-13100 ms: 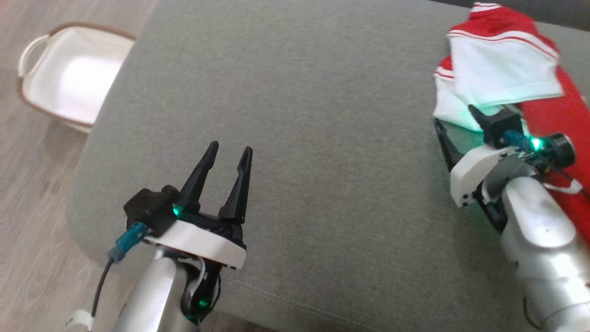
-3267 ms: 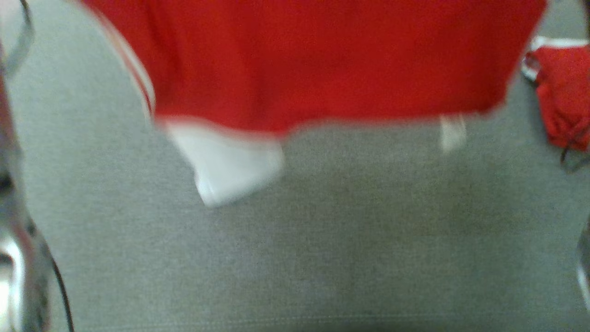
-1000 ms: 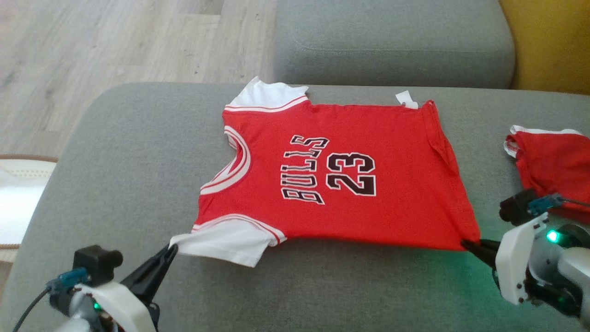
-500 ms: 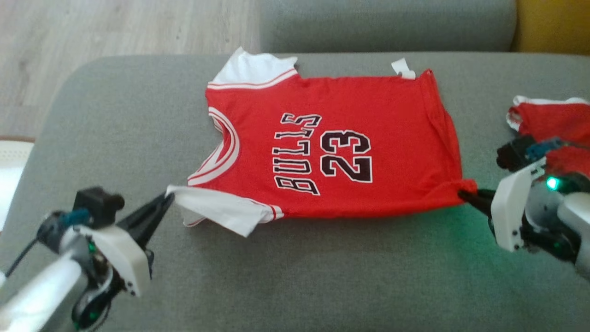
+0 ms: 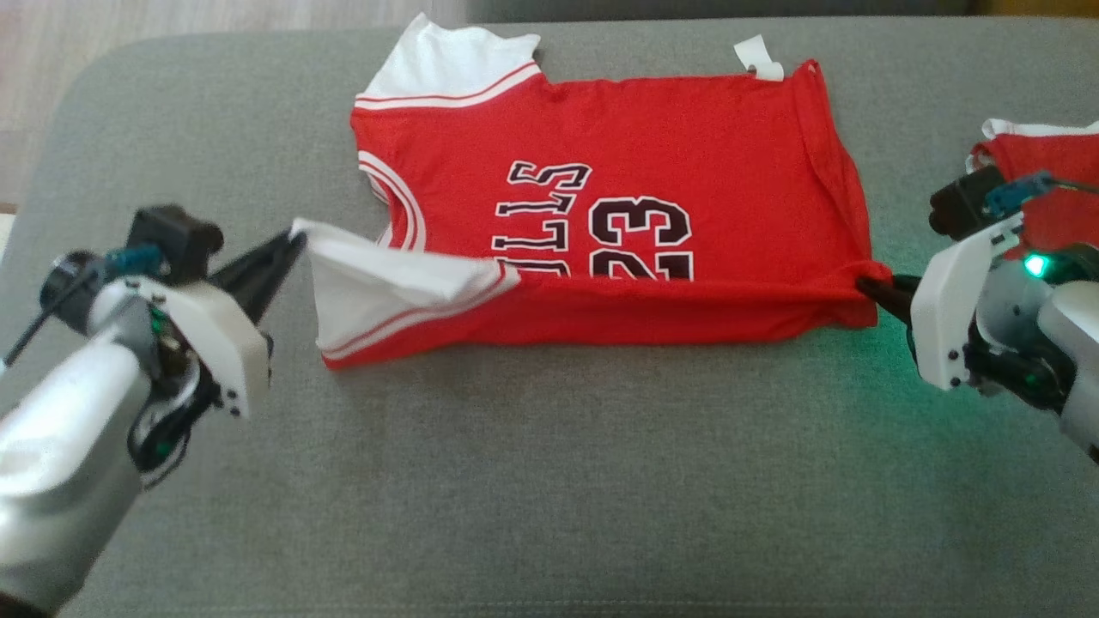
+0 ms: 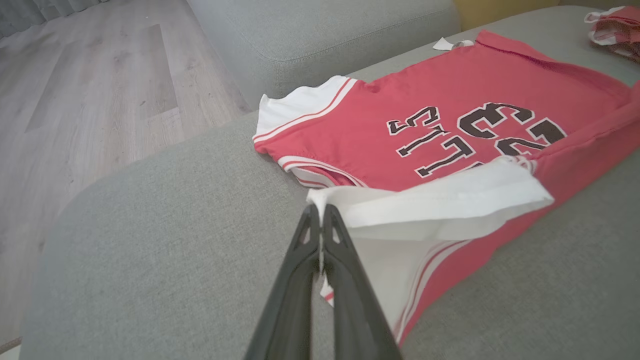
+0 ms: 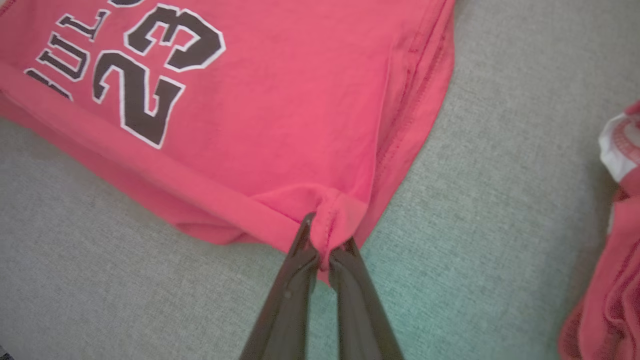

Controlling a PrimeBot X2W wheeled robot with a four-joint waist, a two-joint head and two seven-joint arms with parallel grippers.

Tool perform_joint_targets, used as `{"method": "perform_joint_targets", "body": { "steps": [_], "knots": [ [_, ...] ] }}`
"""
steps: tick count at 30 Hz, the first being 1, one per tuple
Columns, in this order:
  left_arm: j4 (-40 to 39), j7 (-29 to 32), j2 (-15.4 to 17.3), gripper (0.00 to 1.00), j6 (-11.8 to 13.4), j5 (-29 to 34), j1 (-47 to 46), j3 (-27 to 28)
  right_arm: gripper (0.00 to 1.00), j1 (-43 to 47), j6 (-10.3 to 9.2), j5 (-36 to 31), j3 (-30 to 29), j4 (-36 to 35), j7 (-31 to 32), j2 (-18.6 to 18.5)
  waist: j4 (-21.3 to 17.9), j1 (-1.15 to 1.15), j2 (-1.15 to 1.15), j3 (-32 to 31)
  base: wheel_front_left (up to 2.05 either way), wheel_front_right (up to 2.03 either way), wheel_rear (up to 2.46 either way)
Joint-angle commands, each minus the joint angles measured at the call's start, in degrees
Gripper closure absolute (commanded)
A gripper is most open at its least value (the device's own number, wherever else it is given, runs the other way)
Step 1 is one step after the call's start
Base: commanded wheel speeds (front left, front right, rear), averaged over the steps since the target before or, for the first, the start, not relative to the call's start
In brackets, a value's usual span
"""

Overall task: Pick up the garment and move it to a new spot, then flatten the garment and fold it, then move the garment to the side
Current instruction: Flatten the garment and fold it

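Observation:
The garment (image 5: 652,129) (image 6: 450,100) (image 7: 280,100) is a red jersey with white sleeves and black "BULLS 23" lettering, spread on the grey cushion (image 5: 549,481). Its near edge is lifted and rolled over toward the far side, covering the bottom of the lettering. My left gripper (image 5: 296,240) (image 6: 320,212) is shut on the tip of the near white sleeve. My right gripper (image 5: 863,287) (image 7: 327,240) is shut on the near red hem corner, which bunches at its tips.
A second red and white garment (image 5: 1043,172) (image 7: 615,250) lies crumpled at the right edge of the cushion, just behind my right wrist. Wooden floor (image 6: 100,90) lies off the cushion's left side, and another grey cushion (image 6: 325,30) stands behind.
Both grippers have lifted the jersey's near edge and carried it toward the far side, so it now folds over the lower lettering. The head camera has tilted down.

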Motion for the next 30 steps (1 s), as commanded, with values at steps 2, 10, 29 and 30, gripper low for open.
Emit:
{"method": "perform_joint_targets", "body": {
  "steps": [2,10,29,30],
  "knots": [
    [0.9,-0.4,1.8,1.0,-0.3,0.6,-5.6,1.4,1.0,-1.7,-0.05,-0.1,-0.5,0.3,-0.5,-0.3,-0.5,-0.01,0.0,1.0,0.0,0.0,0.0],
    [5.7,-0.4,1.0,1.0,-0.3,-0.1,-11.6,-3.7,1.0,-4.2,-0.05,-0.1,0.2,2.1,-1.2,1.5,-1.3,-0.01,0.0,2.7,0.0,0.0,0.0],
    [14.9,-12.3,-8.3,0.0,4.2,-4.8,-11.2,4.3,0.0,-3.1,-0.05,-0.2,-8.0,9.0,-30.1,7.7,0.1,-0.01,0.0,-1.7,0.0,0.0,0.0],
    [12.7,-12.3,-8.6,0.0,5.1,-4.7,-10.4,6.5,0.0,-2.6,-0.05,-0.3,-9.0,9.2,-32.1,8.2,0.2,-0.01,0.0,-2.2,0.0,0.0,0.0]
  ]
}}
